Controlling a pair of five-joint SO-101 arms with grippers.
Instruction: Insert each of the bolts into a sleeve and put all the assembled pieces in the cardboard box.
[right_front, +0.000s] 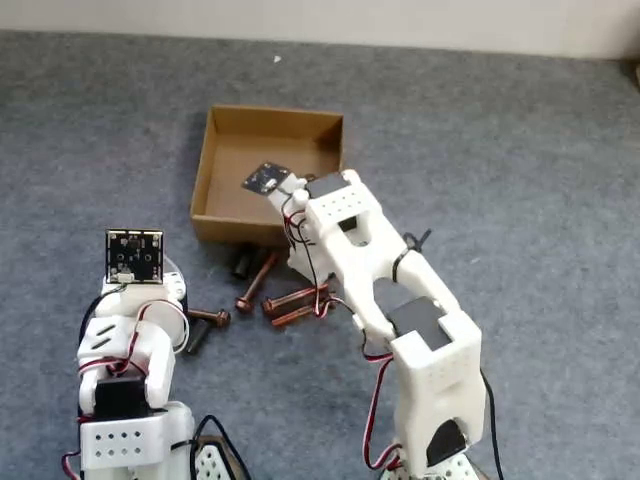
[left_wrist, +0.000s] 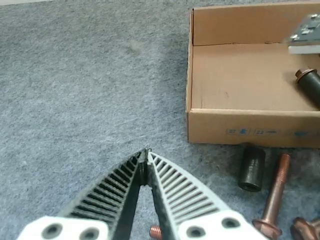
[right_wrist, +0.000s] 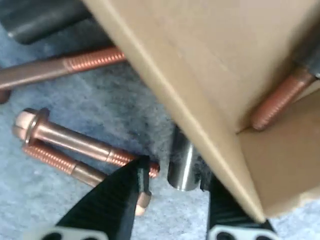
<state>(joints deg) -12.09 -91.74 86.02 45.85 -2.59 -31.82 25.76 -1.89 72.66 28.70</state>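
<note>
grey carpeted worktop (right_front: 520, 150) under everything.

right arm (right_front: 400, 290), white, stretched from the near edge up to the front wall of the cardboard box (right_front: 235, 230). box open-topped, set toward the far side of the worktop. left arm (right_front: 125, 360) folded low at the near left corner, well apart from the box.

right tool (right_wrist: 176, 175) open, fingers spread wide, hanging just outside the box's front wall. between those fingers a grey sleeve (right_wrist: 182, 160), just beside the cardboard wall, with a clear gap to one finger; contact with the other finger not possible to tell.

left tool (left_wrist: 145, 157) closed, ribbed fingertips pressed together on nothing, above bare carpet and apart from the box.

inside the box, one assembled piece (left_wrist: 311, 86): a copper bolt seated in a dark sleeve, lying on the box floor.

outside the box, on the carpet between it and the arms, loose copper bolts. slanted bolt (right_front: 257, 283) with its threaded end toward the box. paired bolts (right_front: 296, 300) side by side and touching, right next to the right arm. fourth bolt (right_front: 210, 317) close to the left arm.

black sleeve (left_wrist: 251, 167) just outside the front wall, beside the slanted bolt's threaded end.
</note>
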